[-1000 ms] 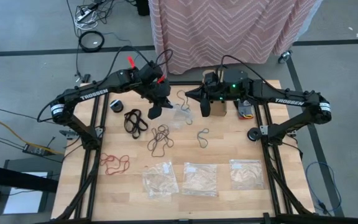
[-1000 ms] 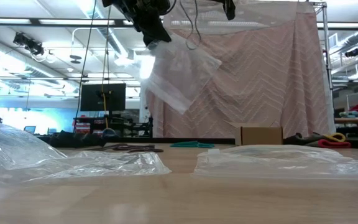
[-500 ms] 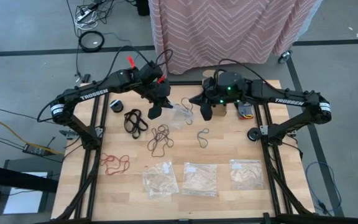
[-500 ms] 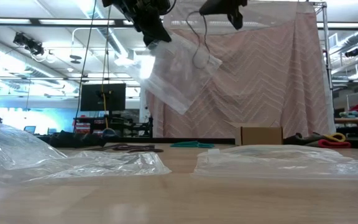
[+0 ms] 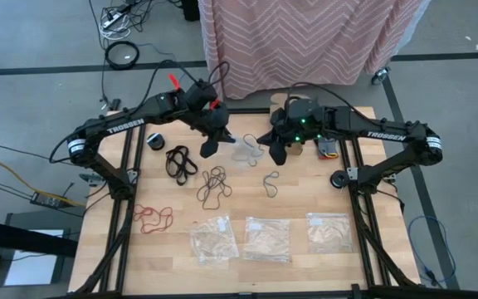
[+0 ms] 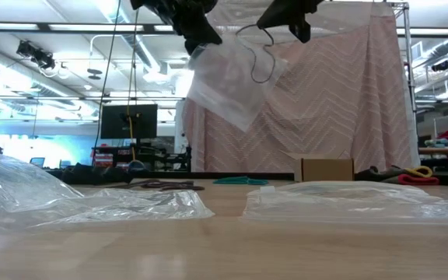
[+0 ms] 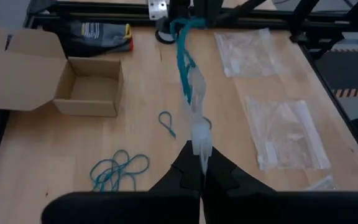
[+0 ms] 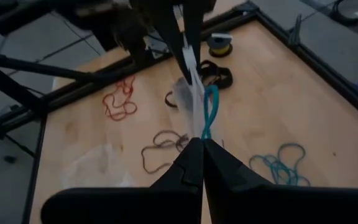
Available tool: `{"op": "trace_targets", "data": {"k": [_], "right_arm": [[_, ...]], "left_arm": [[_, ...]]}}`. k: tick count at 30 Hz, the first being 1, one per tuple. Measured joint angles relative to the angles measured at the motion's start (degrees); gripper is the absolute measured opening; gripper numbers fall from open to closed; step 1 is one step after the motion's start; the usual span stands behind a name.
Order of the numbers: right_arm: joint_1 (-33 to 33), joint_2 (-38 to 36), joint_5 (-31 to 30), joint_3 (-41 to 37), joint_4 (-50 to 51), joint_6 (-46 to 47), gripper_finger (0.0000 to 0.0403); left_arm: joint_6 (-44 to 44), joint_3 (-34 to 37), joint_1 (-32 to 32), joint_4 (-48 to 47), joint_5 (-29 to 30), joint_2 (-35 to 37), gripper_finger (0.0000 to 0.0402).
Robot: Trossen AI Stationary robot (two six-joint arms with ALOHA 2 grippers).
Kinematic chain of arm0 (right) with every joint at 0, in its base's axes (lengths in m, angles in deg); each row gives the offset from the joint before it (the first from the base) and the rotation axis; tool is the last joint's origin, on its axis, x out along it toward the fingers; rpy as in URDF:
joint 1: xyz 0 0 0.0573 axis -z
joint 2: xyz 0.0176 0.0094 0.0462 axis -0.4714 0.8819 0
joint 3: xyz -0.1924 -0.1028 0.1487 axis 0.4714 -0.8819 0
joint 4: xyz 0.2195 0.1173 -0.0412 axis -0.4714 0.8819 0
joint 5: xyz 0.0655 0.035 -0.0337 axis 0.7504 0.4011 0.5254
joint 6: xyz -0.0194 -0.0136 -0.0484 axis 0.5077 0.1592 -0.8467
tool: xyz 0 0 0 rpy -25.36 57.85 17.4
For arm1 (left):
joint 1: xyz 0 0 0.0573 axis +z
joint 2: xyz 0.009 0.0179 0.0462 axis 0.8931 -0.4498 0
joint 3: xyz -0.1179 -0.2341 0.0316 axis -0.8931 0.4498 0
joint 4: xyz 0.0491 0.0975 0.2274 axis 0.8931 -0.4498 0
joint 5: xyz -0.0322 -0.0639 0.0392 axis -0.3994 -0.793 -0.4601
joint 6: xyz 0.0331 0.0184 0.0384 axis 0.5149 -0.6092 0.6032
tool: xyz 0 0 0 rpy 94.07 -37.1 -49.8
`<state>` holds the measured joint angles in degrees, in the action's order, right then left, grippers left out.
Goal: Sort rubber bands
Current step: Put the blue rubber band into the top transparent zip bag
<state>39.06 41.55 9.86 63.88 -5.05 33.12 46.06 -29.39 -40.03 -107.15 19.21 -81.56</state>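
Observation:
A clear plastic bag hangs in the air over the table's far middle, with my left gripper shut on it. Beside it my right gripper is shut on a teal-blue rubber band, whose loop hangs at the bag's upper edge. On the table lie clusters of rubber bands: black, dark brown, teal-blue and red. My left gripper pinches the bag's upper corner between its two fingers, slanting down from the table's left. The bag hangs clear of the table, slack. My right gripper pinches one end of the teal-blue band between its fingertips, slanting down from the table's right. The loop dangles free against the bag.
Three clear bags lie flat in a row near the front edge. An open cardboard box stands at the far right, below my right arm. A small spool sits at the far left.
My right gripper has tipped downward and sunk a little, bringing the teal-blue band's loop lower and against the bag's upper edge. Both grippers have stayed shut.

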Motion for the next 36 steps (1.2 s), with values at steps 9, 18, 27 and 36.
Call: {"op": "trace_targets", "data": {"k": [9, 18, 27, 36], "right_arm": [[-0.3, 0.0, 0.3, 0.0, 1.4, -0.4, 0.0000], [-0.5, 1.8, 1.7, 0.1, 1.3, -0.7, 0.0001], [-0.7, 2.8, 4.1, 0.0, -1.6, -2.2, 0.0075], [0.1, 0.8, 5.0, 0.0, -5.1, -2.7, 0.0160]], "left_arm": [[-0.2, -1.5, 0.0, 0.4, -1.1, 0.2, 0.0000], [-0.2, -1.5, 0.0, 1.5, -1.0, 0.2, 0.0000], [-0.3, -1.5, 0.0, 0.4, -1.0, 0.2, 0.0000], [1.2, -1.5, 0.0, -1.0, -0.4, 0.2, 0.0000]]}}
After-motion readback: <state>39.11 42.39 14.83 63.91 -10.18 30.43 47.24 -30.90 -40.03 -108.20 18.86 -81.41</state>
